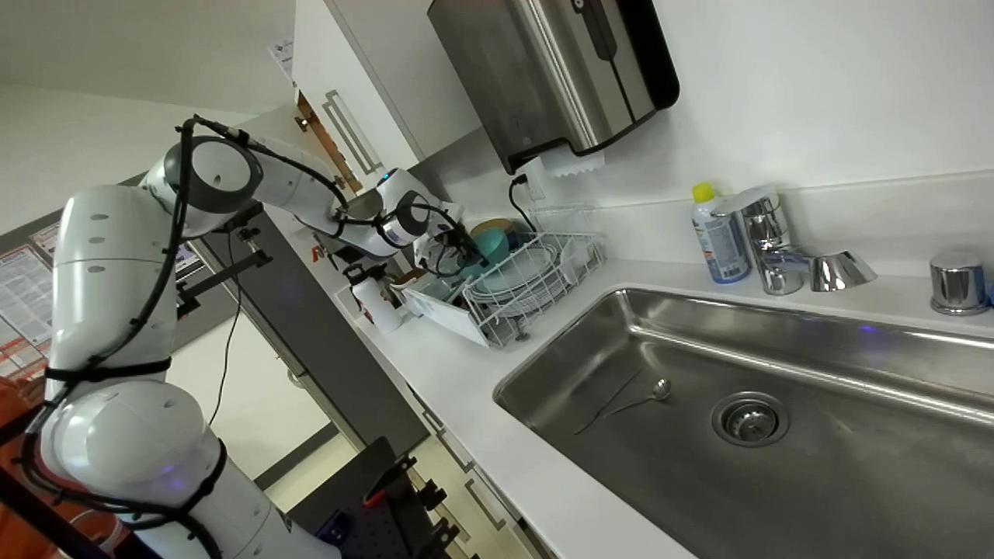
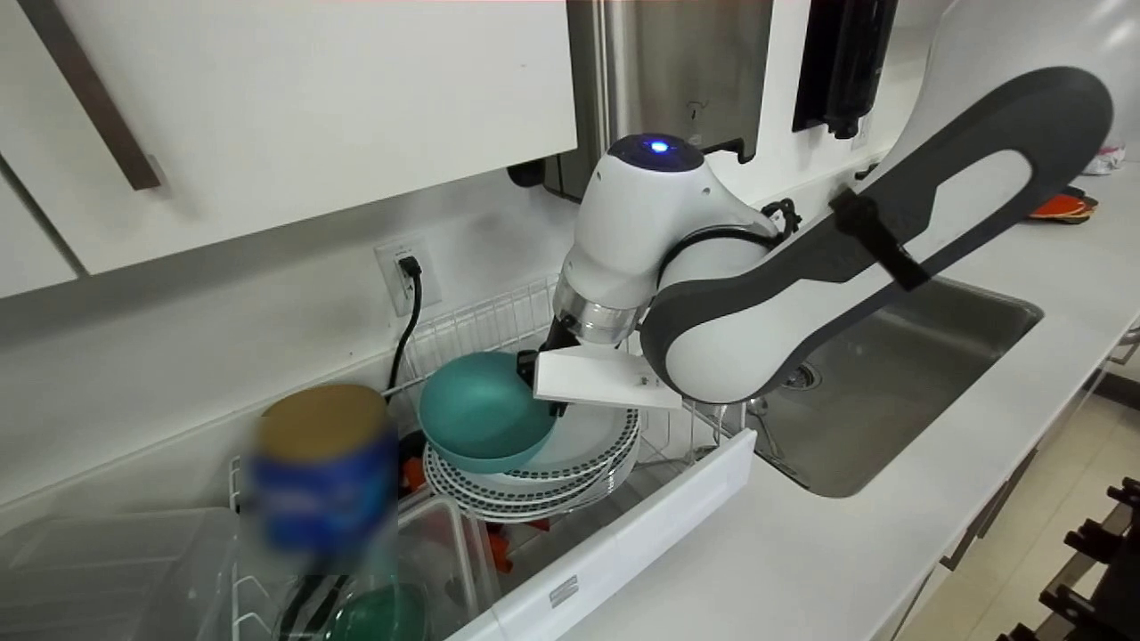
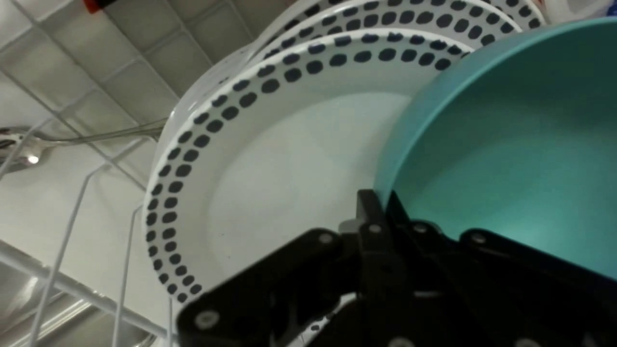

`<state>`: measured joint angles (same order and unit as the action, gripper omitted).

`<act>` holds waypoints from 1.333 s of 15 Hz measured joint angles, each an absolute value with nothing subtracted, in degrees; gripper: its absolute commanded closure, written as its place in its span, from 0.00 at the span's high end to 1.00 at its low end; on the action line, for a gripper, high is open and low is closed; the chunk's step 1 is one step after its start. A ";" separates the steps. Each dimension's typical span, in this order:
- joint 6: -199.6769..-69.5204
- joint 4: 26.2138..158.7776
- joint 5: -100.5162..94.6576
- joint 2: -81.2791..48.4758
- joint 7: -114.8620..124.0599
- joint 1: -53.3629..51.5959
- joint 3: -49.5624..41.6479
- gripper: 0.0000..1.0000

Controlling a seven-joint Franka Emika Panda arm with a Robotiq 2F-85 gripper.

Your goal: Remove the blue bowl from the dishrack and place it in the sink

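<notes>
The teal-blue bowl [image 2: 485, 409] is tilted, over the left part of the patterned plates [image 2: 583, 436] in the white wire dishrack [image 2: 623, 543]. I cannot tell whether it touches the plates. The bowl also shows behind the plates in an exterior view [image 1: 491, 245] and at the right in the wrist view [image 3: 511, 159]. My gripper [image 3: 384, 205] is shut on the bowl's rim, one finger inside and one outside. In an exterior view the arm hides part of the gripper [image 2: 541, 387]. The steel sink [image 1: 644, 473] lies beside the rack, with its drain [image 1: 751, 419] visible.
A spoon [image 1: 660, 390] lies in the sink. A chrome faucet [image 1: 769, 241] and a spray bottle [image 1: 720, 241] stand behind it. A towel dispenser [image 1: 543, 70] and a cabinet [image 2: 312, 116] hang above. A blurred blue jar [image 2: 325, 481] and clear containers [image 2: 116, 570] are near the bowl.
</notes>
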<state>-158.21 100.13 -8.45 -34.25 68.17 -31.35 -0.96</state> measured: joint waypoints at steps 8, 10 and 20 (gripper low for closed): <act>-158.22 101.09 -7.50 -33.17 70.47 -31.19 -1.63 0.01; -158.39 102.49 -7.40 -31.76 71.82 -30.97 -1.82 0.01; -158.60 115.32 -10.30 -18.49 75.49 -30.29 -1.98 0.01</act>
